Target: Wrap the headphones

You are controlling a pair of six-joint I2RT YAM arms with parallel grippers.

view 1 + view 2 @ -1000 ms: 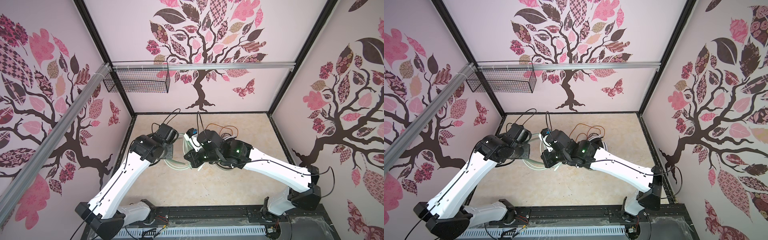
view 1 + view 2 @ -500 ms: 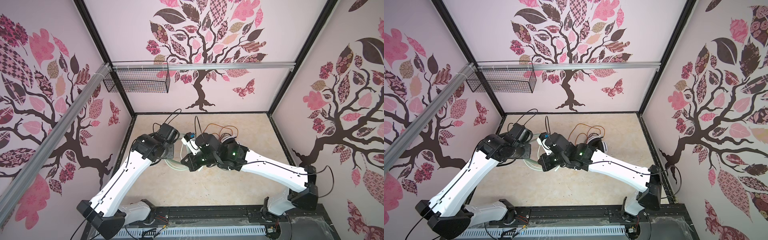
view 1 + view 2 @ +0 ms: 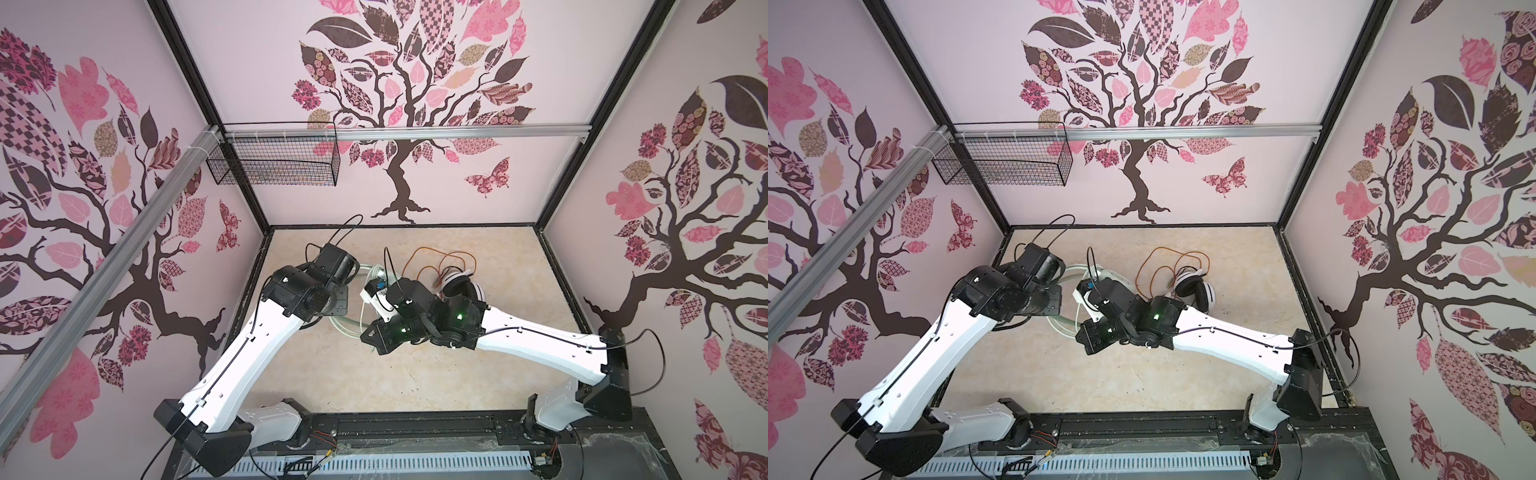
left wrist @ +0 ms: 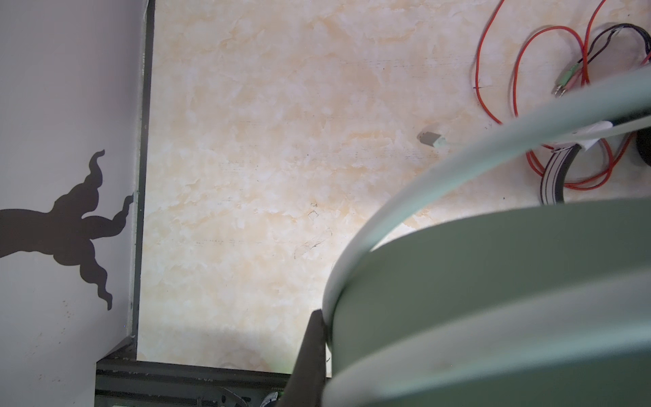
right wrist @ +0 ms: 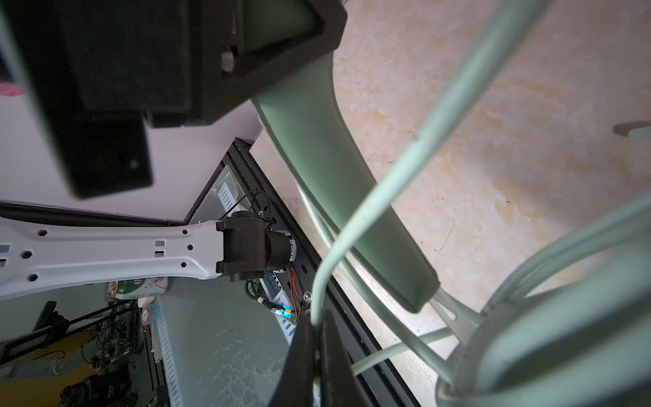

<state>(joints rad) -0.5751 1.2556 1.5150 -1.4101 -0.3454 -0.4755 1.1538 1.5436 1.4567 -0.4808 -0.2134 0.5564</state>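
Observation:
The mint-green headphones (image 4: 493,282) fill the left wrist view, where my left gripper (image 4: 322,319) is shut on them, one dark finger (image 4: 310,352) pressed to the band. The right wrist view shows that band (image 5: 334,158) running from the left gripper's black body (image 5: 246,53) down to an ear cup (image 5: 563,352). My right gripper (image 5: 317,322) is shut on the pale cord (image 5: 405,158). In both top views cord loops (image 3: 347,328) (image 3: 1065,326) lie between the two wrists. The white headphones (image 3: 461,286) (image 3: 1196,291) with their orange-red cord (image 3: 440,266) (image 3: 1167,266) lie right of them.
The pale cord's grey plug (image 4: 431,139) rests on the beige floor. The red cord's green and pink plugs (image 4: 567,79) lie beside its loops. A black wire basket (image 3: 274,162) hangs on the back wall. Black frame rails (image 3: 415,428) edge the floor.
My right wrist has moved a little down and back toward me with the pale cord in it. The left arm has hardly moved.

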